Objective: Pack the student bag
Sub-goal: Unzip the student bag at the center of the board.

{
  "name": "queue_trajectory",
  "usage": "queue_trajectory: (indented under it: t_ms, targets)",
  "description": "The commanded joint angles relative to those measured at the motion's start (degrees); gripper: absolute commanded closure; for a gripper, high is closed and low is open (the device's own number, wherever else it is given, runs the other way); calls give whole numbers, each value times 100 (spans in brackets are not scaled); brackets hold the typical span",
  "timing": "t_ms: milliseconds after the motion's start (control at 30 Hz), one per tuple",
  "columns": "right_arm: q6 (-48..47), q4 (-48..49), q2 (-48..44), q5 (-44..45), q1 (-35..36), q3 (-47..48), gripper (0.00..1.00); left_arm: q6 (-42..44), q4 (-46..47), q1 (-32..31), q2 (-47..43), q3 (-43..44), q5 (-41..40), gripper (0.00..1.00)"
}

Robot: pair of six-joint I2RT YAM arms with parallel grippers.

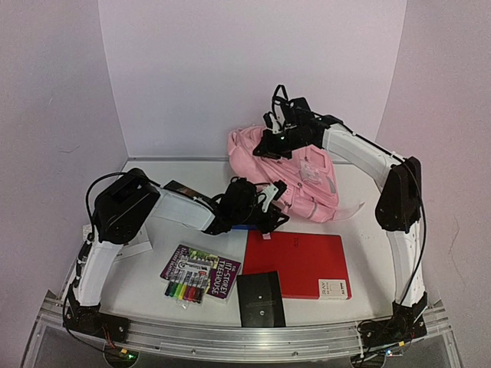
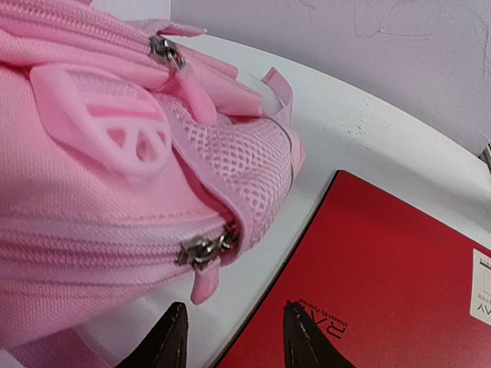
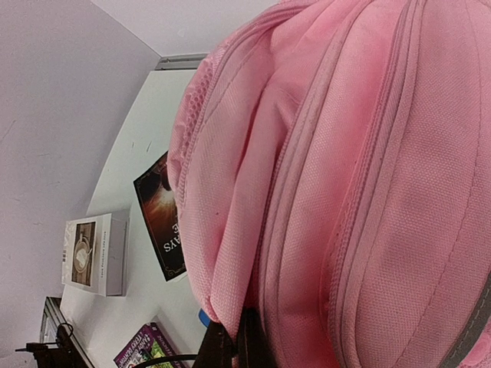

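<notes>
White table (image 1: 368,245) and pale walls (image 1: 230,61) make a small booth. Over at 12 o'clock, by the back wall, lies the student bag (image 1: 307,180). It is pink, and its long side runs from 10 o'clock down to 4 o'clock, with the 10 o'clock end lifted. The right gripper (image 3: 234,341) is pinched tight on a fold there. The left gripper (image 2: 234,310) sits at the bag's 7 o'clock side, fingers apart, holding nothing, near a zip pull (image 2: 205,284) and a red book (image 1: 295,261).
</notes>
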Motion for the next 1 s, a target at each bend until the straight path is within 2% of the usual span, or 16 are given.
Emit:
queue_trajectory:
  t_ms: [0, 433, 633, 733, 767, 967]
  targets:
    - [152, 751, -637, -258, 59, 72, 100, 114, 141, -16, 91, 458, -19, 59]
    - [200, 815, -620, -305, 79, 29, 100, 97, 32, -16, 334, 740, -44, 67]
    - [163, 820, -609, -279, 78, 6, 100, 86, 57, -17, 265, 700, -51, 81]
    - [95, 821, -634, -238, 79, -59, 100, 50, 144, -19, 83, 471, -162, 97]
    - [56, 821, -653, -207, 80, -87, 100, 15, 145, -17, 1, 392, -228, 99]
    - [-291, 820, -889, -78, 1, -425, 100, -249, 7, -11, -694, -311, -657, 100]
